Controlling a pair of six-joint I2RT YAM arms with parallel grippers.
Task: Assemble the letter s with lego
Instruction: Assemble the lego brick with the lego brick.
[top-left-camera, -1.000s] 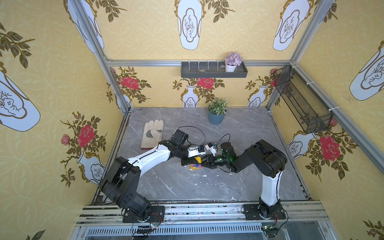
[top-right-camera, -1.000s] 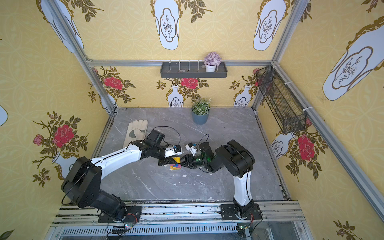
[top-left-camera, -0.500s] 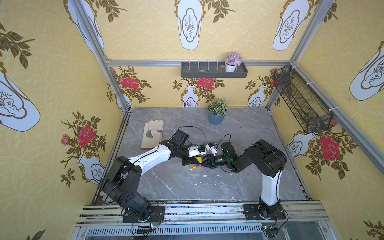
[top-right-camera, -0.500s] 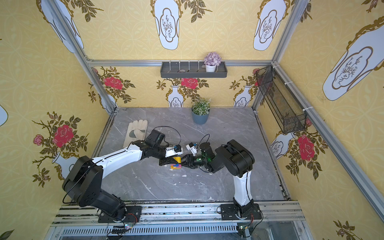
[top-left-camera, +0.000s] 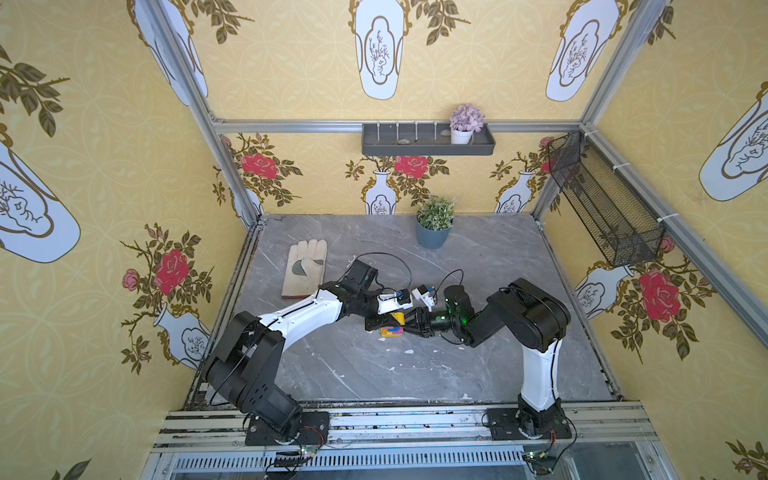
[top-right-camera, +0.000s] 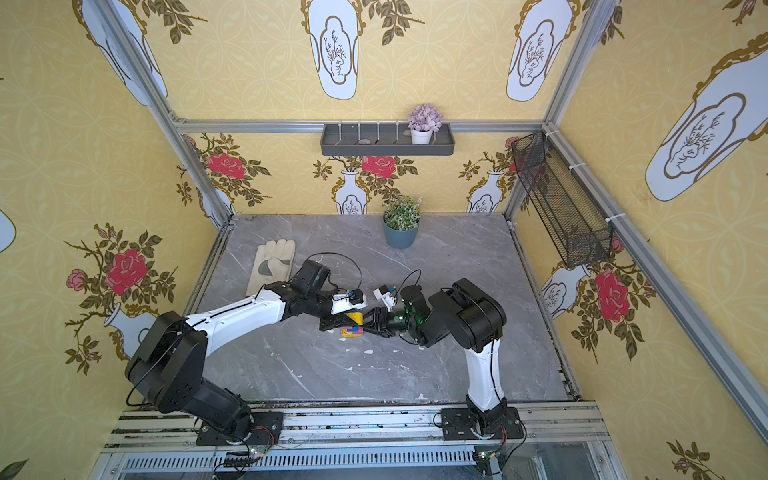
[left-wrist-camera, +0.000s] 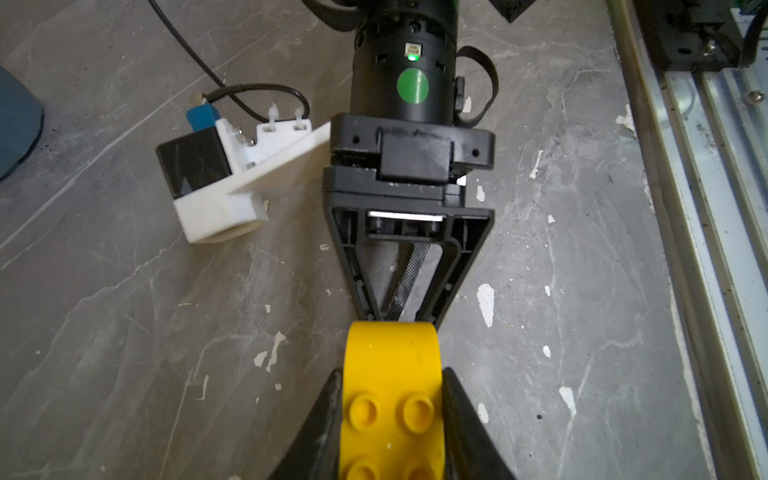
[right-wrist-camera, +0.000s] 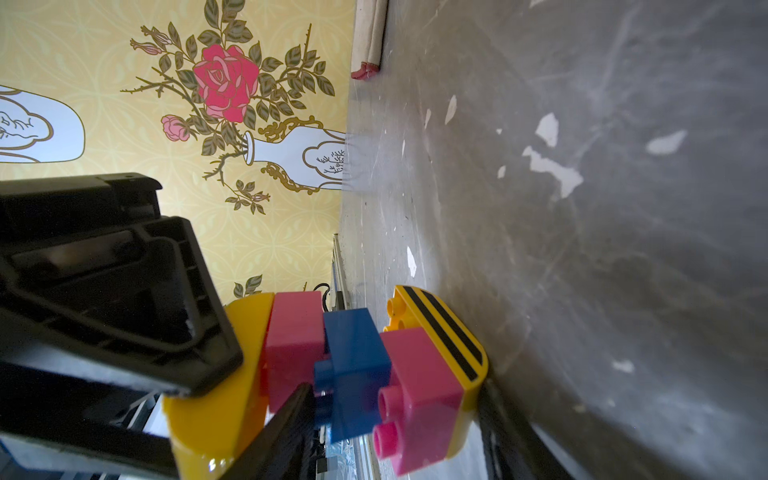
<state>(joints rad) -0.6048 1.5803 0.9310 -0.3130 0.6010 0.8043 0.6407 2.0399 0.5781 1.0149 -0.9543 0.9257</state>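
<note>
Right of the glove (top-left-camera: 305, 268) and nearer the front of the desk (top-left-camera: 498, 365), the left tool (left-wrist-camera: 391, 382) pinches the top yellow brick (left-wrist-camera: 390, 353), which looks seated on the letter s (right-wrist-camera: 353, 365) standing upright on its striped yellow end. Further from the glove, the right tool (right-wrist-camera: 395, 386) clamps the lower bricks. Neither arm has moved in the last second, so I'd guess the final press is finishing and only letting go remains.
</note>
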